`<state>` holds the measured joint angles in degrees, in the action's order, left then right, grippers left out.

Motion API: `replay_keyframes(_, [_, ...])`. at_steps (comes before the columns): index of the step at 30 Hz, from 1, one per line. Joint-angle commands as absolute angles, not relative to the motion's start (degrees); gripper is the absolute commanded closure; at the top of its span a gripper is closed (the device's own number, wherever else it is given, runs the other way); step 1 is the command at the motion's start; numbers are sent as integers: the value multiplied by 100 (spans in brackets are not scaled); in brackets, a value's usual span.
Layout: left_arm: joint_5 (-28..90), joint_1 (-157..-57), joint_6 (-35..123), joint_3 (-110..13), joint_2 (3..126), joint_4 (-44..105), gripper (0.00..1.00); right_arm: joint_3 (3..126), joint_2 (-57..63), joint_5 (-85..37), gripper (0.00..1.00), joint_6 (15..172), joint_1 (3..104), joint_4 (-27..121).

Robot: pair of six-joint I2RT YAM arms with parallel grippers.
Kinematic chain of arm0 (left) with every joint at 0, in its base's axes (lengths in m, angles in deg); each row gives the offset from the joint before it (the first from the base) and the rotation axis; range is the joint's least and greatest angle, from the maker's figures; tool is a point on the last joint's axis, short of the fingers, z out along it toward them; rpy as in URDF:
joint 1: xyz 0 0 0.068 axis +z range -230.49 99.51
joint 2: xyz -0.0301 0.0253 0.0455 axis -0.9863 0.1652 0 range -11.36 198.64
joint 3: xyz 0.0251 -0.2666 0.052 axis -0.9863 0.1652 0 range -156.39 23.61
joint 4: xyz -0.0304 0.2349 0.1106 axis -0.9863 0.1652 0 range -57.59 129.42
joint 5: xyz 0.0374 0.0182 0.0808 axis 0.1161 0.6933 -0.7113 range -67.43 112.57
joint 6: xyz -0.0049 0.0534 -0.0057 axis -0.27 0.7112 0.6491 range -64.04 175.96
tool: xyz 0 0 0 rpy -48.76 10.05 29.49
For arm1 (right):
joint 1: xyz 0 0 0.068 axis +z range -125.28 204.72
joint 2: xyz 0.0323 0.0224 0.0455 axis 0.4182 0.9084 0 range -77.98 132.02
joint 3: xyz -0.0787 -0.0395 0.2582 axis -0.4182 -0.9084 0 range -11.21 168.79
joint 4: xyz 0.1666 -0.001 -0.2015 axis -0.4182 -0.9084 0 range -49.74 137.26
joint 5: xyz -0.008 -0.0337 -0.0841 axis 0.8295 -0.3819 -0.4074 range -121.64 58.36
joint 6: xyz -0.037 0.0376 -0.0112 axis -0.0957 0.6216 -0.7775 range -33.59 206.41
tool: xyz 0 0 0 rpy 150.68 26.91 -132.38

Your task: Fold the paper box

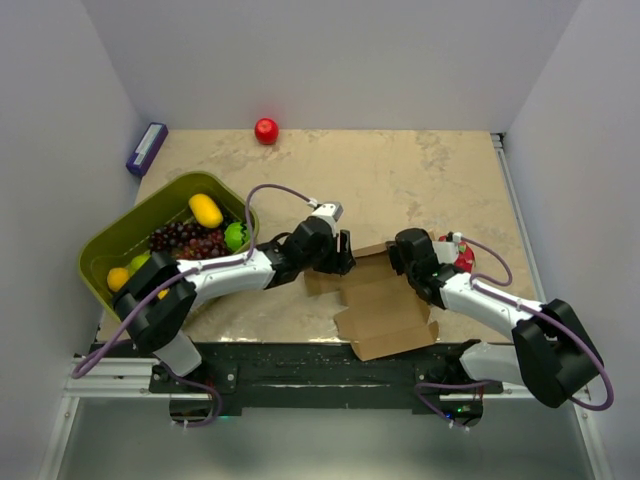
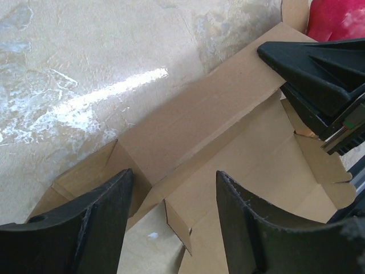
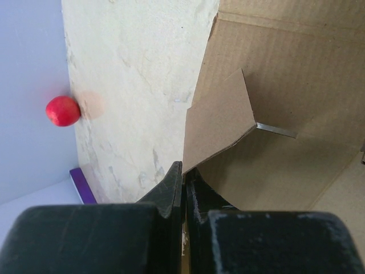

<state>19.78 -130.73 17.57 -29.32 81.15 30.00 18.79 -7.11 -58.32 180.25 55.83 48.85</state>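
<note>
The paper box (image 1: pixel 385 305) is a flat brown die-cut sheet lying near the table's front edge, with one far panel raised. My left gripper (image 1: pixel 340 252) is open, and its fingers straddle the sheet's far left corner flap (image 2: pixel 174 174) without touching it. My right gripper (image 1: pixel 405 255) is shut on the edge of a small side flap (image 3: pixel 219 120) at the sheet's far right. Its jaws (image 3: pixel 183 168) pinch the cardboard and hold the flap up. The right gripper's black fingers also show in the left wrist view (image 2: pixel 319 74) over the sheet (image 2: pixel 228 131).
An olive-green basket (image 1: pixel 110 250) with fruit stands at the left, close to my left arm. A red apple (image 1: pixel 266 130) and a purple object (image 1: pixel 146 148) lie by the back wall. A red thing (image 1: pixel 465 258) sits just right of my right gripper.
</note>
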Motion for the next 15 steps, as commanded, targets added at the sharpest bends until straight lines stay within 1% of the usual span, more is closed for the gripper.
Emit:
replay_keyframes(1, [1951, -13191, 1781, -3264, 8066, 2994, 34, 1903, -793, -6038, 100, 17992, 5628, 4902])
replay_keyframes(4, [1590, -13191, 2062, -3247, 7838, 3450, 32, 1956, -855, -6065, 100, 17949, 5627, 4797])
replay_keyframes(11, [1132, -13217, 2441, -3229, 7732, 4102, 34, 1850, -1039, -6117, 100, 18019, 5636, 4788])
replay_keyframes(15, [877, -13323, 2581, -3273, 7776, 4112, 39, 1832, -1066, -6135, 100, 18010, 5627, 4771])
